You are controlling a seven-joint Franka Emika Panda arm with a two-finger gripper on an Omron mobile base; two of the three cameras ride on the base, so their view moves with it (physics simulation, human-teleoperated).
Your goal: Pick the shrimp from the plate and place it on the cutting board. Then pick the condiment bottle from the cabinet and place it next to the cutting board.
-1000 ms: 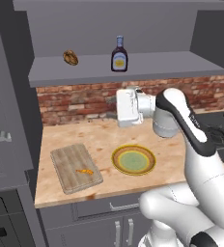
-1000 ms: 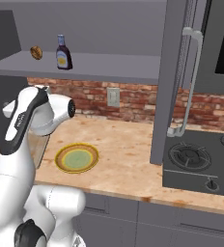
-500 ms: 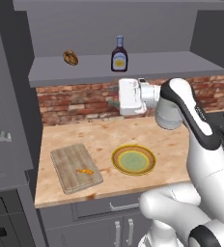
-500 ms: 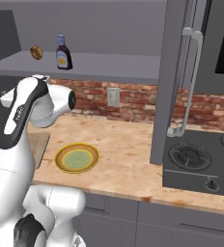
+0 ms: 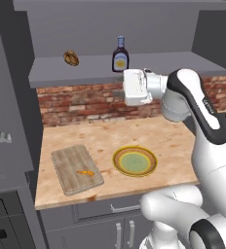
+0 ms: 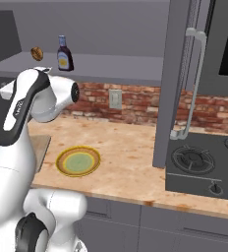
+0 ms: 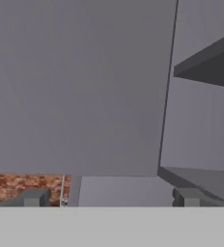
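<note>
Shrimp lies on the board; plate is bare, so we judge step one done. Bottle stands untouched in the cabinet. Our tool is raised just below the shelf, spread wide, holding nothing. Bottle pick and placement remain.

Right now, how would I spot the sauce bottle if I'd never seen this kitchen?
Find the grey cabinet shelf above the red brick wall. Two things stand on it: the condiment bottle is the right-hand one in the left base view. It is tall and dark with a narrow neck and yellow-white label, while its neighbour is a round brown lump.
</note>
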